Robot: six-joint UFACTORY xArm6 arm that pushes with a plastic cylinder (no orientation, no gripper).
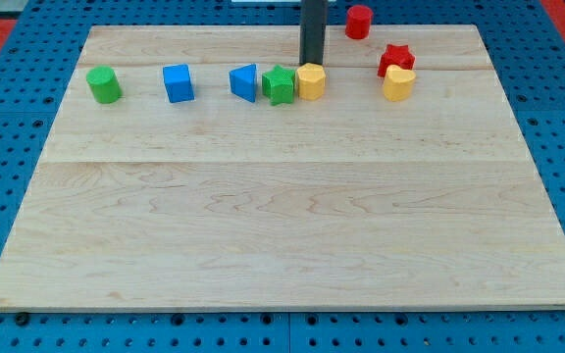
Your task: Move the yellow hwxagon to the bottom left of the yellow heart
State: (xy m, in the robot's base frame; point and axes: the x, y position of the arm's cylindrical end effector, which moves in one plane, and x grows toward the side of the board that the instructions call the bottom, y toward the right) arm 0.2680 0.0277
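Note:
The yellow hexagon (311, 81) lies near the view's top, just right of centre, touching the green star (279, 85) on its left. The yellow heart (398, 83) lies to its right, with the red star (395, 59) touching it from above. My tip (311, 64) comes down at the hexagon's top edge, right behind it.
A blue wedge-shaped block (244, 82) sits left of the green star, then a blue cube (178, 83) and a green cylinder (104, 84) further left. A red cylinder (359, 21) stands at the board's top edge. The wooden board (282, 226) lies on a blue pegboard.

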